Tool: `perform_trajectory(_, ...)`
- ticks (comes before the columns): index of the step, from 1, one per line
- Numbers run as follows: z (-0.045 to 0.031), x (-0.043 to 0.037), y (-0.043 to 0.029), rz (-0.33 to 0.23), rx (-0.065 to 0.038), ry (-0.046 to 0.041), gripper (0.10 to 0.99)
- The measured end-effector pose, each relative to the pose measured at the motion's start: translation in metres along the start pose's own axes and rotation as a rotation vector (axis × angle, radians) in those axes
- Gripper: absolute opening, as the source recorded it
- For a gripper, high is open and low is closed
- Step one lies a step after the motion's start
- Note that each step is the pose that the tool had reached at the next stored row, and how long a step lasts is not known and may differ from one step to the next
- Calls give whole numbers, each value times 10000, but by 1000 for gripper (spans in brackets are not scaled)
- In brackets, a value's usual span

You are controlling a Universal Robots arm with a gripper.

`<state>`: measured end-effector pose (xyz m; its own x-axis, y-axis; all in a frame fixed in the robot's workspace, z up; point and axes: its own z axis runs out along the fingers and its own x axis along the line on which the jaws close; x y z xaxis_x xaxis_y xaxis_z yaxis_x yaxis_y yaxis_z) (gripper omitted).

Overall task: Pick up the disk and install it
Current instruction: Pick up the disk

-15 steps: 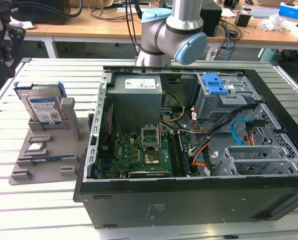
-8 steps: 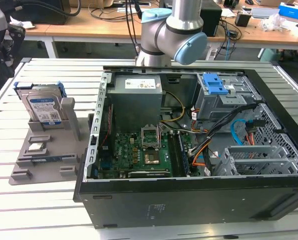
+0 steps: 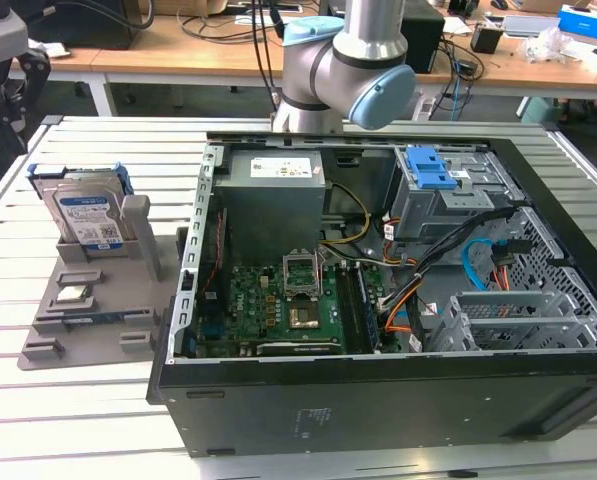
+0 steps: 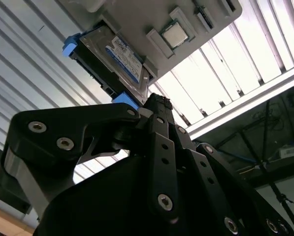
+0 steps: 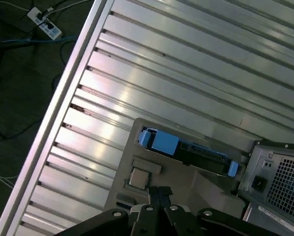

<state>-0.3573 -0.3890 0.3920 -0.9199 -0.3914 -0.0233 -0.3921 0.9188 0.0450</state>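
Gripper [image 5: 159, 191] clenched on nothing, I hang over the slatted metal counter [image 3: 78, 420]. The disk [image 3: 86, 215] stands on edge in 1 grey holder [image 3: 98, 300], lower part hidden, beside the open computer case [image 3: 378, 410].

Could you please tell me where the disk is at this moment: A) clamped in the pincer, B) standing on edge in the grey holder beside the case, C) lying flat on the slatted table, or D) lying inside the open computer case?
B: the disk stands on edge in the grey holder, on the exterior view's left of the open computer case.
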Motion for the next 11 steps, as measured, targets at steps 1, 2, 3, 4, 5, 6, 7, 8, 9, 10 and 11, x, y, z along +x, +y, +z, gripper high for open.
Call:
perform_trajectory(1,0,0,0,-166,-4,7,106)
perform_trajectory(2,0,0,0,-265,-7,11,106)
perform_trajectory(3,0,0,0,-427,-10,19,106)
perform_trajectory(4,0,0,0,-566,-14,26,106)
perform_trajectory(5,0,0,0,-649,-15,29,106)
perform_trajectory(6,0,0,0,-746,-18,34,106)
perform_trajectory(7,0,0,0,-839,-20,38,106)
perform_trajectory(8,0,0,0,-930,-22,42,106)
perform_trajectory(9,0,0,0,-1013,-24,46,106)
perform_trajectory(10,0,0,0,-1115,-26,51,106)
perform_trajectory(11,0,0,0,-1206,-28,54,106)
